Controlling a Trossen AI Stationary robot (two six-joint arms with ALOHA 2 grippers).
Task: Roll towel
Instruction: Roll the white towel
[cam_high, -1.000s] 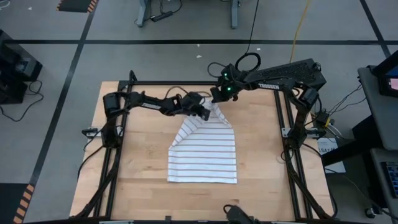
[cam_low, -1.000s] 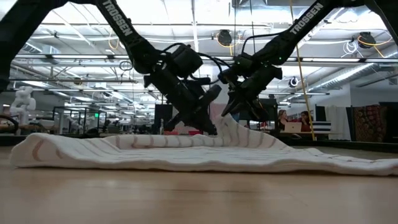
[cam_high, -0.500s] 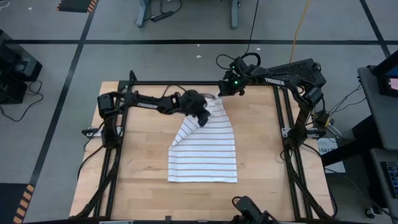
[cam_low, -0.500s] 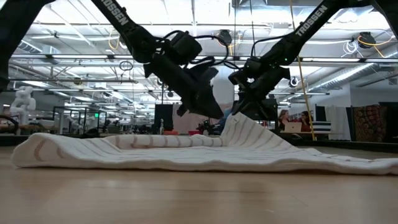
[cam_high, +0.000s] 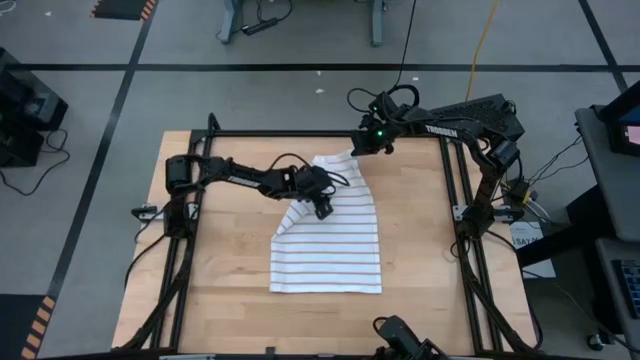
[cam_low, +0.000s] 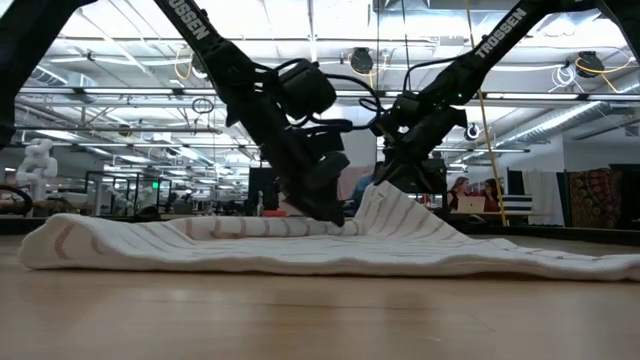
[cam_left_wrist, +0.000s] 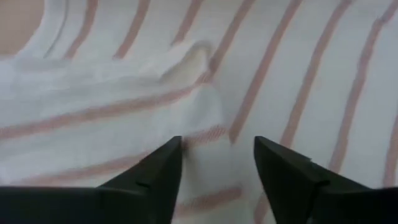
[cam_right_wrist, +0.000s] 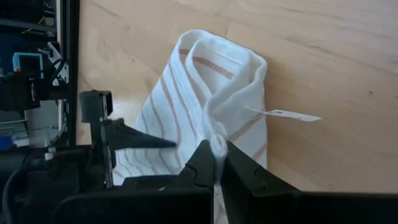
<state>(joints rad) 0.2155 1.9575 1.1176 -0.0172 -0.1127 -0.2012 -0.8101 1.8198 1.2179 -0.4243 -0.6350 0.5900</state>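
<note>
The right gripper (cam_high: 352, 153), clamped, is lifting the towel (cam_high: 330, 240) by its far corner for folding, while the left gripper (cam_high: 322, 203), parted and empty, is low over the cloth.

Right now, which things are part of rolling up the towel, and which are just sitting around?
Part of the job:
- towel, striped, lying on the table
- right gripper, shut on the towel's far corner, holding it up
- left gripper, open, low over the towel

Just around:
- wooden table
- black frame round the table
- people far behind, in the low view
</note>
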